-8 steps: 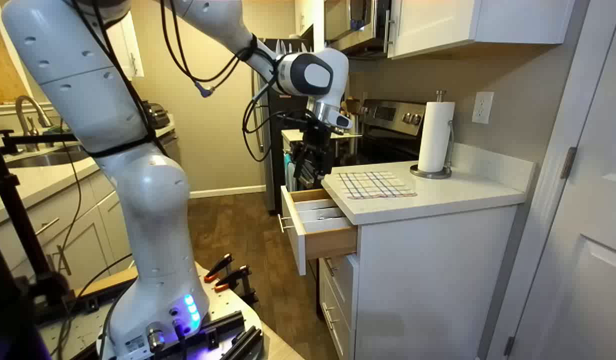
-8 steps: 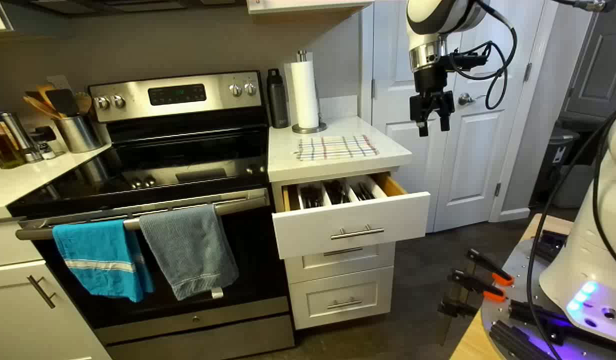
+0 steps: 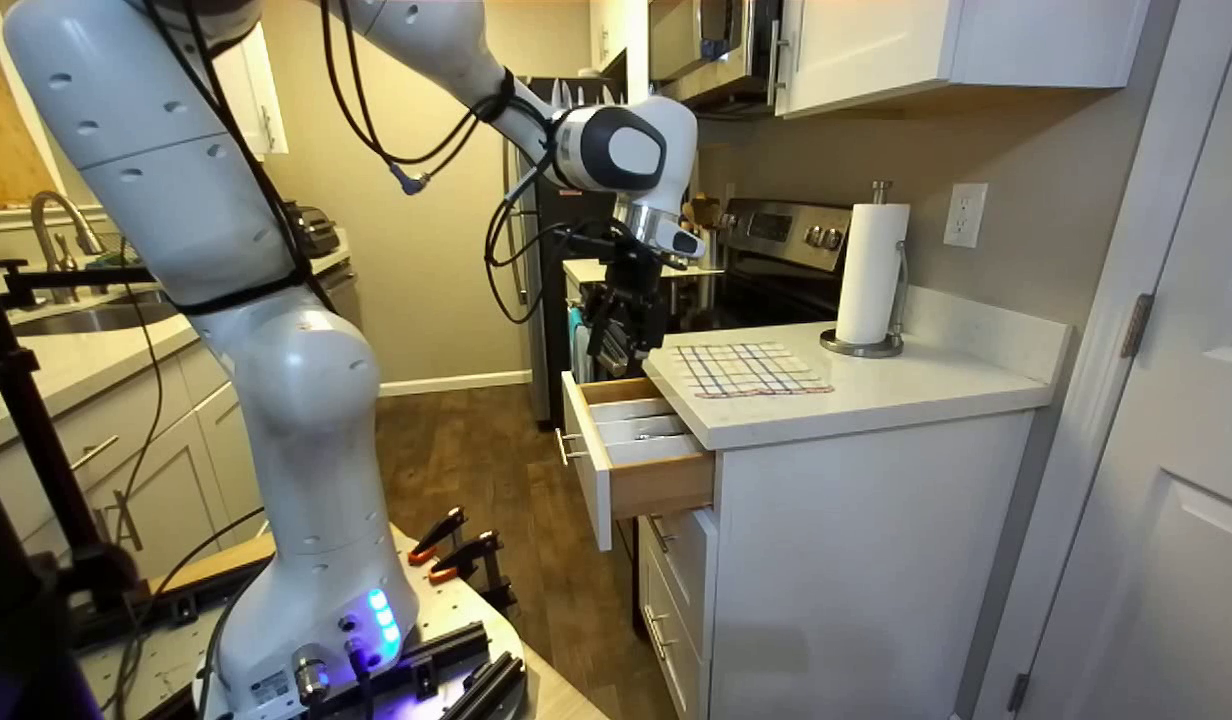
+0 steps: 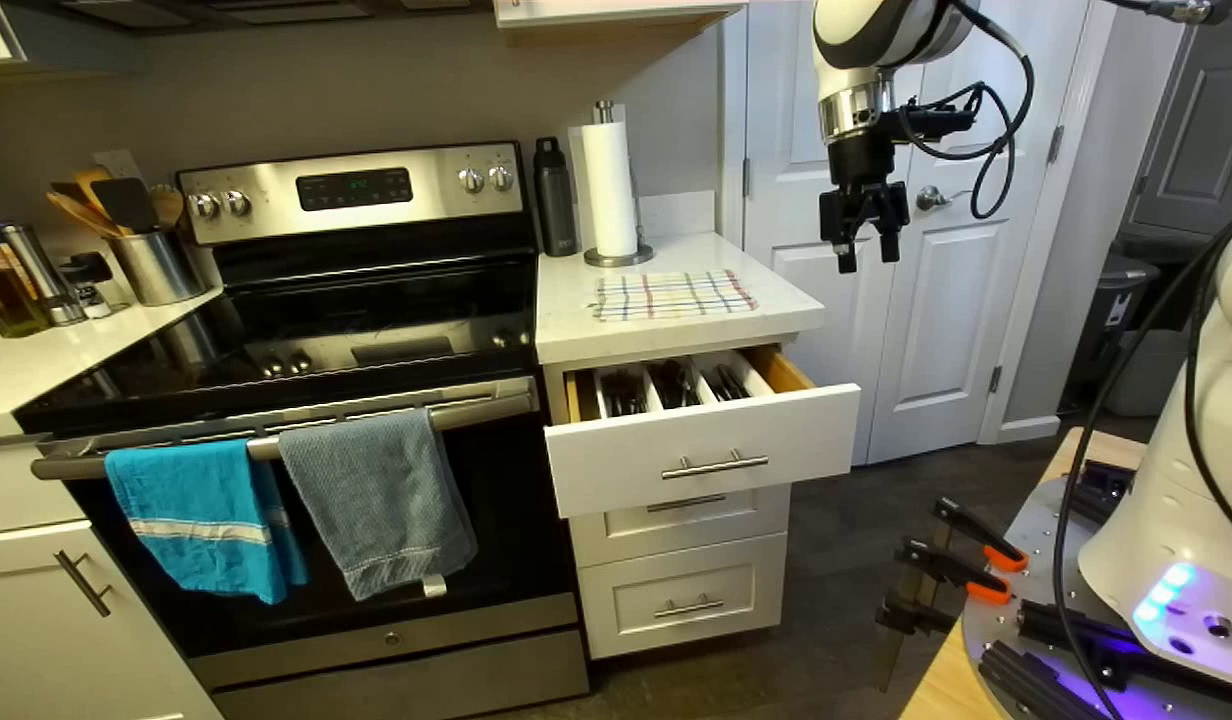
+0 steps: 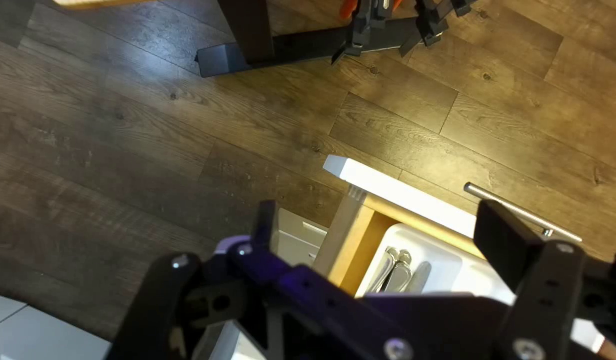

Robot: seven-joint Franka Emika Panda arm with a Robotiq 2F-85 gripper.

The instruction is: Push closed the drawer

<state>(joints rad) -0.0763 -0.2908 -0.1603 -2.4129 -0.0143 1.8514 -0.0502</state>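
The top white drawer stands pulled open in both exterior views, its front panel (image 4: 616,470) with a bar handle (image 4: 714,466). A white tray (image 5: 445,250) with cutlery lies inside it. The drawer also shows side-on (image 3: 660,484) in an exterior view. My gripper (image 4: 868,256) points down, above and apart from the drawer. In the wrist view the jaws of the gripper (image 5: 380,220) are spread wide with nothing between them, and the drawer front edge (image 5: 413,197) and the handle (image 5: 523,212) show beyond. The right part of the drawer is hidden by a finger there.
The countertop (image 4: 776,305) above the drawer holds a checked cloth (image 4: 671,296), a paper towel roll (image 4: 610,190) and a dark bottle (image 4: 555,200). A stove (image 4: 376,300) with hanging towels (image 4: 381,500) stands beside it. Clamps (image 4: 951,570) stick out from the robot's base table.
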